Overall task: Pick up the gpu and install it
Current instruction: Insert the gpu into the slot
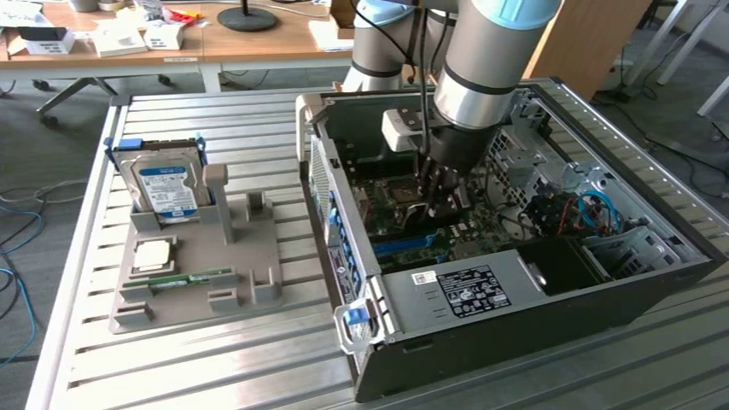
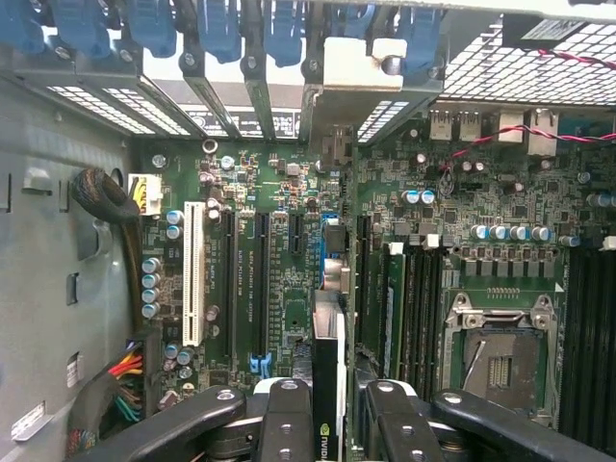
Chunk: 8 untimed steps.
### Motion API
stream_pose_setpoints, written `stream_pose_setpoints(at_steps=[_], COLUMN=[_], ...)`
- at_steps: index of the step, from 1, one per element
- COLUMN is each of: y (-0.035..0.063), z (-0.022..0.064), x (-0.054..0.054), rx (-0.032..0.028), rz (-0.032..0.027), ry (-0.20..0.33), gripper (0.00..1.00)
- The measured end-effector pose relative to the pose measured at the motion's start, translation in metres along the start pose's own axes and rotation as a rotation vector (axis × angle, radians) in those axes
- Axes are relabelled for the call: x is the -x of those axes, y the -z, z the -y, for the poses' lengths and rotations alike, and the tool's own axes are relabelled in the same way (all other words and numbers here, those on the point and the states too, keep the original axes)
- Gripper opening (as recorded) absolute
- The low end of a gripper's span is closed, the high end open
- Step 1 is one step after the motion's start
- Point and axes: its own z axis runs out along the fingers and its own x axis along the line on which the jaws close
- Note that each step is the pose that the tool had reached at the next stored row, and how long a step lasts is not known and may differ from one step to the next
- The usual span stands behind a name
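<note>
Open black steel computer case (image 1: pixel 513 342) held a green motherboard (image 2: pixel 289 192). Black two-fingered gripper (image 2: pixel 332 428) was clamped on the thin dark gpu card (image 2: pixel 328 366), edge-on just above the motherboard, beside its long black expansion slots (image 2: pixel 262 279). Judged: card wanted holding upright, square to slot, pressed evenly.

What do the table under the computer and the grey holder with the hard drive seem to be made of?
Table: probably aluminium, pale silver with a dull sheen, built of long ribbed profiles. Grey holder: likely plastic, matte and evenly grey, with thick blocky posts; the exact kind is unclear.
</note>
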Motion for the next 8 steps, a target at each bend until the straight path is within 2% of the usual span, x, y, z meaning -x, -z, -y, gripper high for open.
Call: stream_pose_setpoints(at_steps=[8], y=[-0.0003], z=[-0.0028], x=[-0.0001], rx=[0.0001], rz=[-0.0001], ry=[0.0], gripper=[0.26])
